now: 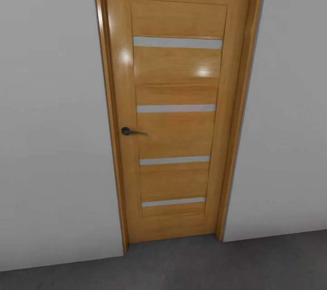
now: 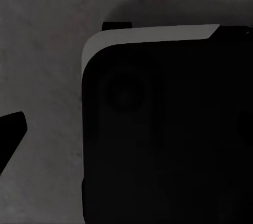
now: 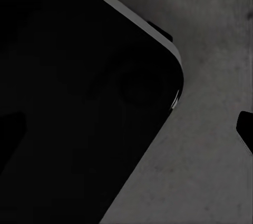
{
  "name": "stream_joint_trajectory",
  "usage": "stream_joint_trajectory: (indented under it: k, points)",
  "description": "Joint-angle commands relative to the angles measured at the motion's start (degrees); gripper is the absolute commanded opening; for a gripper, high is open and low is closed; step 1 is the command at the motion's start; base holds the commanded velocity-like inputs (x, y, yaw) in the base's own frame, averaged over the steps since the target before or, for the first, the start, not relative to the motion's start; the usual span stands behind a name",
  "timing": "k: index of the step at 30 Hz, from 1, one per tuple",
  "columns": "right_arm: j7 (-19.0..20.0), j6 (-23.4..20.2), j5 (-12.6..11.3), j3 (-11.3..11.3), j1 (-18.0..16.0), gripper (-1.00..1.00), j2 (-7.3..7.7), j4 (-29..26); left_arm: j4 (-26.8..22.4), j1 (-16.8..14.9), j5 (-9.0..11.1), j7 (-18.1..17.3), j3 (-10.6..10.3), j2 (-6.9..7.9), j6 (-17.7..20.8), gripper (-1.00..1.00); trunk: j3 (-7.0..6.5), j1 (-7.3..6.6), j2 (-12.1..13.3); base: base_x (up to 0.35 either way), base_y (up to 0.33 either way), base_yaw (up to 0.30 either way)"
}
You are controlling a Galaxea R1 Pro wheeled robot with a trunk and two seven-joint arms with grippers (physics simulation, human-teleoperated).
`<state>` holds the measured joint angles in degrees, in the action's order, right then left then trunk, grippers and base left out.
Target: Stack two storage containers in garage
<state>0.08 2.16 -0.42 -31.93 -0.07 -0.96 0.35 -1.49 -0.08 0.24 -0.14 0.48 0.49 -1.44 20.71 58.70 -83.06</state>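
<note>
Left wrist view: one dark fingertip (image 2: 11, 129) poked in at the frame's left edge; right wrist view: another fingertip (image 3: 245, 129) at the right edge, both over mottled dark grey floor (image 3: 211, 182) beside the robot's black base (image 2: 168, 129); whether either pair stood spread or pressed together, I could not tell. Head view: a closed wood-plank door (image 1: 177, 108) with four pale horizontal strips filled mid-frame, dark lever handle (image 1: 129, 132) at its left, pale grey walls (image 1: 50, 122) flanking, grey floor along the bottom edge.
</note>
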Motion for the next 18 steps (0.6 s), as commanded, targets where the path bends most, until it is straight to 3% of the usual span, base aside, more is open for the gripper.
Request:
stream_joint_trajectory:
  k: [1,6,9,18]
  points:
    - [0.0,0.2,-0.1,-0.1,0.0,1.0,-0.04,0.0,0.0,0.0,0.0,0.0,0.0,0.0,-0.1,1.0,0.04,0.02,0.0,0.242,0.0,0.0]
    - [0.0,0.2,-0.4,0.1,0.0,1.0,-0.03,0.0,0.0,0.0,0.0,0.0,0.1,-0.03,-0.1,1.0,0.04,0.02,0.0,0.276,0.0,0.0]
    - [0.1,0.1,-0.1,-0.1,0.0,1.0,-0.01,0.1,0.0,0.0,0.1,0.0,0.1,-0.05,-0.2,1.0,0.04,0.02,0.0,0.046,0.0,0.0]
    - [0.2,0.1,0.5,-0.3,0.0,1.0,0.15,0.1,0.0,0.0,0.1,0.0,0.1,-0.05,-1.6,1.0,0.04,0.02,0.0,0.002,0.0,0.244]
